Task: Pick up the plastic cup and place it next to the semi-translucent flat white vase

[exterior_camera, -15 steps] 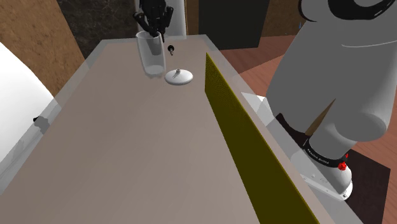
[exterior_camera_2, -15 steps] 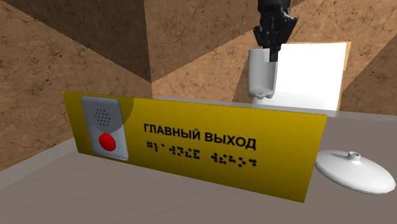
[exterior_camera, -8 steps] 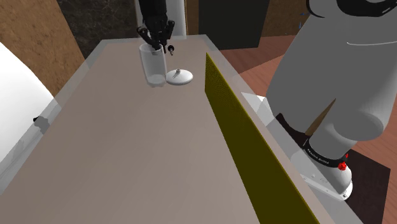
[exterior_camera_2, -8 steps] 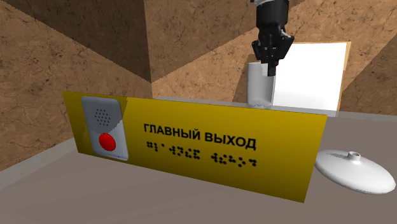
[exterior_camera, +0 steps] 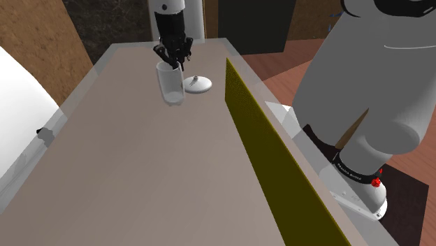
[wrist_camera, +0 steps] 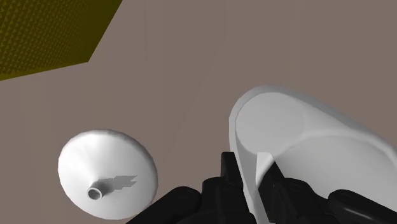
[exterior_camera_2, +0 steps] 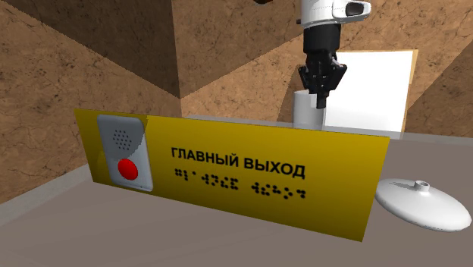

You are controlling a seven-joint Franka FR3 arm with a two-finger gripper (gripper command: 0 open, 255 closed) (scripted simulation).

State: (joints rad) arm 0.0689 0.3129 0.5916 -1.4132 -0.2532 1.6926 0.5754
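Jaws were clamped on the translucent cup's (exterior_camera: 170, 82) rim wall, one finger inside and one outside, barely parted. Versus 1 s earlier, the cup had dropped lower and shifted toward the flat white vase (exterior_camera: 198, 84). It hung upright near the vase, on the side away from the yellow exit sign (exterior_camera: 269, 161). In the second exterior view the sign now hid the cup's base. Contact with the counter (exterior_camera: 126, 168) couldn't be confirmed.

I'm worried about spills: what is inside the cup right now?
One finger of the tool reaches inside the cup, pinching its wall against the other finger outside. The visible inner wall is bare white; the cup's bottom is in view, with nothing on it.
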